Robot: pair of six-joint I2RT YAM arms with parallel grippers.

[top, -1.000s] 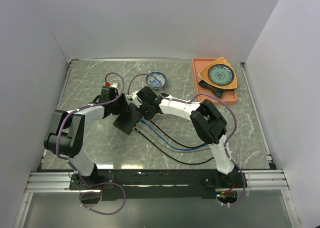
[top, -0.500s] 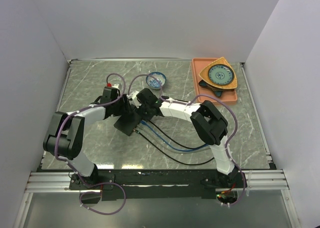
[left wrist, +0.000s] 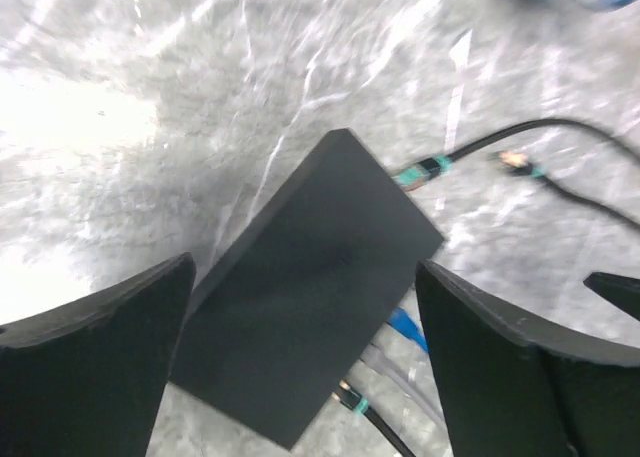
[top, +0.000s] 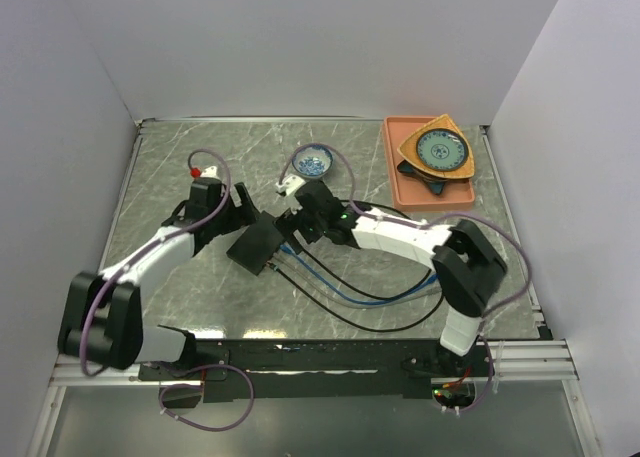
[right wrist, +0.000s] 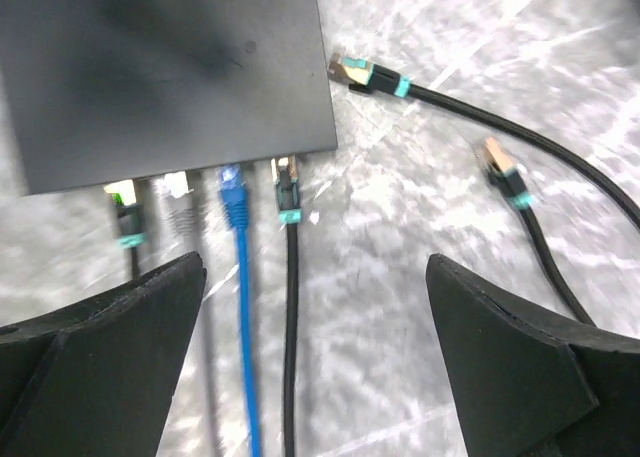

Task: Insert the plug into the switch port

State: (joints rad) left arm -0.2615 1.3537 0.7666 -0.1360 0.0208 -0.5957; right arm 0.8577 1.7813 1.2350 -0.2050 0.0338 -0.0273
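The switch (top: 258, 245) is a flat matte-black box lying at an angle in the middle of the table. Along its near edge (right wrist: 200, 167), several cable ends meet the sockets, among them a blue plug (right wrist: 233, 192) and a black plug (right wrist: 287, 189) with a teal band. Two loose plugs (right wrist: 360, 74) (right wrist: 500, 165) lie on the marble beside it. My left gripper (top: 236, 220) hovers open over the switch (left wrist: 310, 287), its fingers (left wrist: 90, 367) wide apart. Behind the port edge my right gripper (right wrist: 315, 262) is open and holds nothing.
Black, blue and grey cables (top: 370, 292) trail from the switch toward the right arm's base. A small blue-patterned bowl (top: 312, 161) stands behind the grippers. At the back right, an orange tray (top: 397, 177) holds a patterned plate (top: 442, 150). White walls surround the table.
Both grippers have opened wide. The left one has lifted, off the switch's sides. The right one has let go at the port edge and risen.
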